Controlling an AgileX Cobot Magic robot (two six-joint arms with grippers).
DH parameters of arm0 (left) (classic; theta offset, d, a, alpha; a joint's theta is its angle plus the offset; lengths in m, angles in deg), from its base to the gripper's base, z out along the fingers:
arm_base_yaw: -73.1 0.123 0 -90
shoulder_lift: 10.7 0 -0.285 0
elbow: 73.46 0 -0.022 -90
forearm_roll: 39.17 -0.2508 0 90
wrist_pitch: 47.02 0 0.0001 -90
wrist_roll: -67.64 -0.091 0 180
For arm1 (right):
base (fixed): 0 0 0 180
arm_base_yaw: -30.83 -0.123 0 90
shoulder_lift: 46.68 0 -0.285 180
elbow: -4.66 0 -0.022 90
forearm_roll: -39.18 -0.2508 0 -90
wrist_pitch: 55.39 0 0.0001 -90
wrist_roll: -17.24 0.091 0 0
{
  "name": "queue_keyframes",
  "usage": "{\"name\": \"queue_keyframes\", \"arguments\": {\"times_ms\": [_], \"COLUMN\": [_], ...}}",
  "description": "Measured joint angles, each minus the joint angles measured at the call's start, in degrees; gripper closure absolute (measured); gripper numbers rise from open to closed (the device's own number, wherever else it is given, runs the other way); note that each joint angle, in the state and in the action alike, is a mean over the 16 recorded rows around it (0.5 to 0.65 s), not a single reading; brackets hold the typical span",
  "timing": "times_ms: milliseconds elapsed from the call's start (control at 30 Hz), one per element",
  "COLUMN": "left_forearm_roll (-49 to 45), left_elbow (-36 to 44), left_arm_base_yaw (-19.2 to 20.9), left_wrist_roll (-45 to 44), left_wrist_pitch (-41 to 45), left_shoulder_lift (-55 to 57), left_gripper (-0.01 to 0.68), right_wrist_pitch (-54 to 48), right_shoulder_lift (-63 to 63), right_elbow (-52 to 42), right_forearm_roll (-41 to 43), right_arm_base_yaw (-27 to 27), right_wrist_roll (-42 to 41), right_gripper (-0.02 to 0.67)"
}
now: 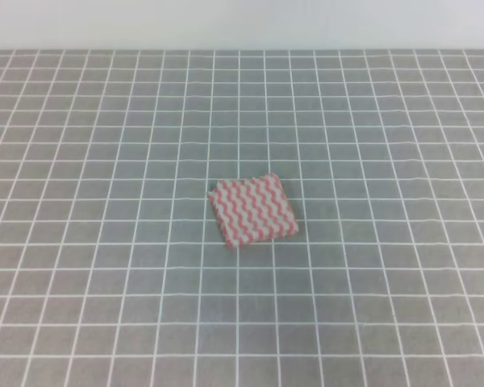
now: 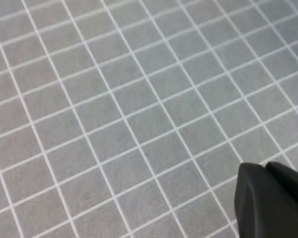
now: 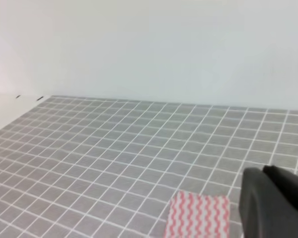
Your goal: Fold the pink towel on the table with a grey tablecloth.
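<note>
A large flat surface covered in grey cloth marked with a grid of thin white lines [image 1: 105, 266] is seen filling the exterior high view, bounded at its far edge by a pale plain wall [image 1: 242, 22]. Near the middle of this surface a small pink-and-white towel with wavy zigzag stripes [image 1: 252, 210] is laid flat, folded into a compact, slightly rotated rectangle. In the right wrist view the towel [image 3: 198, 216] is seen at the lower edge, just beside part of the dark right gripper [image 3: 273, 203]. Only bare grid is shown around the dark left gripper [image 2: 270, 201]. Whether either gripper's jaws are spread or pressed together cannot be told.
</note>
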Motion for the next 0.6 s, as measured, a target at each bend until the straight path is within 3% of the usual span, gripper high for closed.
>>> {"name": "queue_keyframes", "arguments": {"times_ms": [367, 600], "left_forearm_roll": [0.0, -0.1], "left_elbow": [0.0, 0.0], "left_arm_base_yaw": [0.0, 0.0], "left_wrist_roll": [-0.3, -0.3], "left_wrist_pitch": [4.1, 4.1], "left_shoulder_lift": [0.2, 0.1], "left_gripper": [0.673, 0.673], "right_wrist_pitch": [-7.4, 1.0], "right_shoulder_lift": [0.2, 0.1], "right_elbow": [-0.3, -3.3], "right_forearm_roll": [1.5, 7.8], "right_arm_base_yaw": [0.0, 0.0], "right_wrist_roll": [0.0, 0.2], "right_gripper": [0.665, 0.665]}}
